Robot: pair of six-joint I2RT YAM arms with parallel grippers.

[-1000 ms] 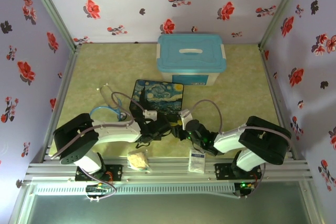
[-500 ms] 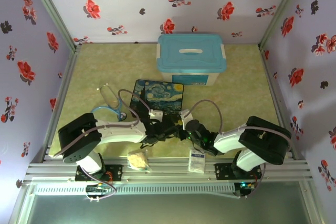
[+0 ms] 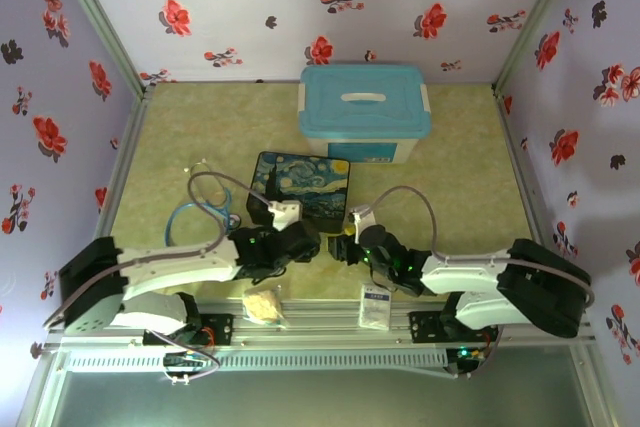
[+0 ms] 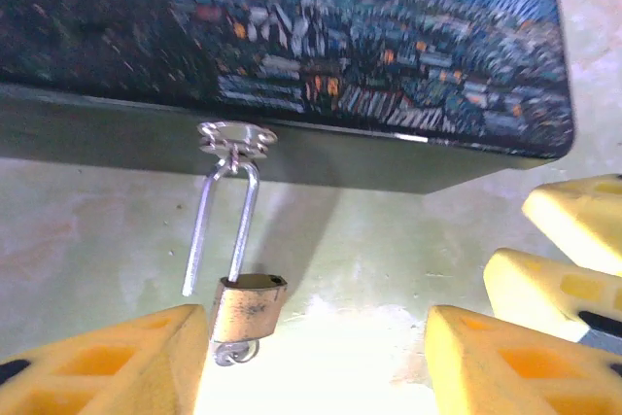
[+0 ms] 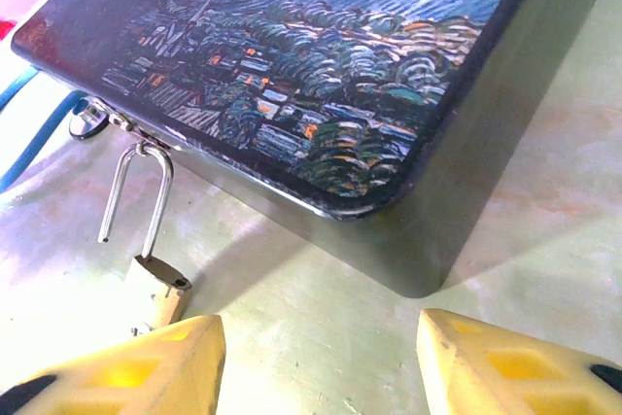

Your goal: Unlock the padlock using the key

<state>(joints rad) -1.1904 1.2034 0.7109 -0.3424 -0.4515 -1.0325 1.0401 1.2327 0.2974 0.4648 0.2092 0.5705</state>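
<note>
Both our left end effector [image 4: 311, 371] and right end effector [image 5: 316, 366] gape wide, empty. The padlock [image 4: 248, 306] lies on the table [image 4: 389, 269], hooked through the painted box's [image 4: 389, 36] hasp [image 4: 236, 136], one shackle [image 4: 201, 230] leg free. Unlocking looks done, and next we would likely unhook it.

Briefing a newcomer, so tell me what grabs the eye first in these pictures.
The dark box painted with a swirling blue-yellow night sky sits mid-table, a teal-lidded bin behind it. In the left wrist view the brass padlock is hooked through the box's front latch, one shackle leg free.
</note>
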